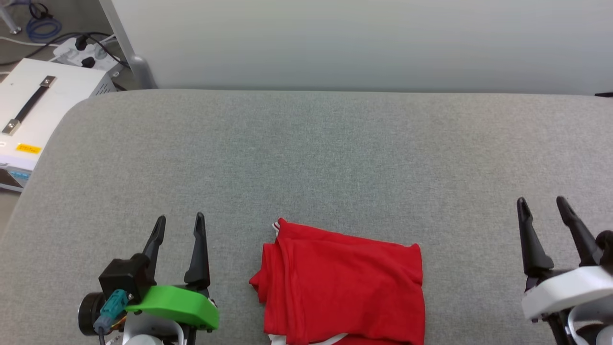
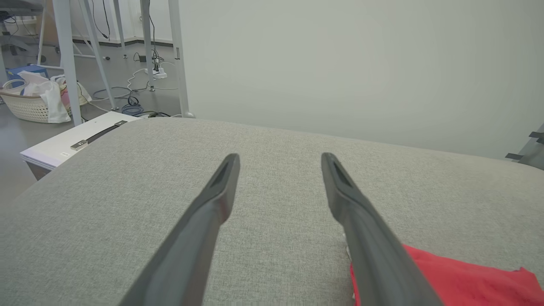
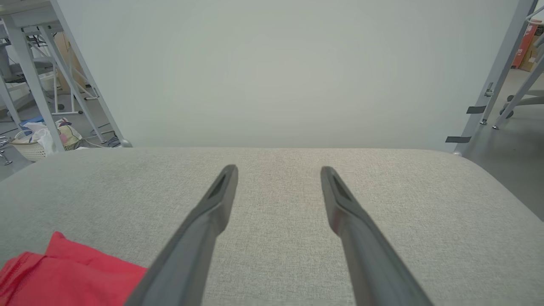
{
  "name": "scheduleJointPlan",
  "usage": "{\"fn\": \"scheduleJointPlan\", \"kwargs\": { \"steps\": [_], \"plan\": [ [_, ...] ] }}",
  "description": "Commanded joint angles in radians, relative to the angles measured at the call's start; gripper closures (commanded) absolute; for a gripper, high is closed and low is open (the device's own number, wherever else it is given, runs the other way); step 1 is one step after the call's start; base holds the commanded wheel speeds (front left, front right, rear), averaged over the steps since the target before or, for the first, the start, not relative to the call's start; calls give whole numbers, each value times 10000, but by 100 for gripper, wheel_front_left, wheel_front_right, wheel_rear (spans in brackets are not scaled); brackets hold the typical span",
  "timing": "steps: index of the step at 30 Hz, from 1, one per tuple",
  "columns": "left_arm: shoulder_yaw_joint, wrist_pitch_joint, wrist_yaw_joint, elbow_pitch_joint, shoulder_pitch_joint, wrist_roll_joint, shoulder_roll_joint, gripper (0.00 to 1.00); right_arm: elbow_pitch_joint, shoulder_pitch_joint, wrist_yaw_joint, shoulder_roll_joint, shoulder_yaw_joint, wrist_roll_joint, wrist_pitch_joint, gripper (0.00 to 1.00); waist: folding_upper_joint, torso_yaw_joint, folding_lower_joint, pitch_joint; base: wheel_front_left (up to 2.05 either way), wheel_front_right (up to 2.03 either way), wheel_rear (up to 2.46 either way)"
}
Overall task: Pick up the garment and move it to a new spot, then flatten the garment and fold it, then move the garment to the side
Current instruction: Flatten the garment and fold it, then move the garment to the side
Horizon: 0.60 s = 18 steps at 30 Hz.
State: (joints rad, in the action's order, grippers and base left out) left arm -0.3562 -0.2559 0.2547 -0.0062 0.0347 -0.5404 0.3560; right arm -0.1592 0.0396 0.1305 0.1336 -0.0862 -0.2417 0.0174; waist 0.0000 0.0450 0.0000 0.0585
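Head view: a folded red jersey garment (image 1: 342, 282) lies at the near edge of the grey fabric bench (image 1: 306, 153), between the left gripper (image 1: 181, 217) and the right gripper (image 1: 540, 200), both open and empty. A white box with a black handle (image 1: 43, 105) stands off the far left corner.
Left wrist view: a cream woven basket (image 2: 25, 106) stands on the floor.
Right wrist view: a pale wall (image 3: 272, 72) rises behind the far edge.

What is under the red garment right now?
The garment lies folded on the grey fabric surface. A white strip peeks from beneath the red layer at its near edge. Anything else under it is covered.

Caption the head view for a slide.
Folded red garment lies on the grey surface between the open left hand and open right hand.
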Motion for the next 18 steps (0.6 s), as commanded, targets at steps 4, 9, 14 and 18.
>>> {"fn": "scheduleJointPlan", "kwargs": {
  "steps": [4,9,14,18],
  "plan": [
    [28,-58,-6,43,-345,54,47,0,-359,500,2,-168,-12,199,106,0,0,21,0,-284,0,0,0],
    [-13,-58,6,61,-452,73,54,0,-659,782,2,-303,4,318,269,0,0,-2,0,-434,0,0,0],
    [-79,-34,11,75,-464,92,81,0,-829,912,2,-344,-4,388,456,0,0,-35,0,-511,0,0,0],
    [-123,-17,17,65,-427,114,102,0,-910,945,2,-370,-68,392,577,0,0,-39,0,-501,0,0,0]
  ]
}}
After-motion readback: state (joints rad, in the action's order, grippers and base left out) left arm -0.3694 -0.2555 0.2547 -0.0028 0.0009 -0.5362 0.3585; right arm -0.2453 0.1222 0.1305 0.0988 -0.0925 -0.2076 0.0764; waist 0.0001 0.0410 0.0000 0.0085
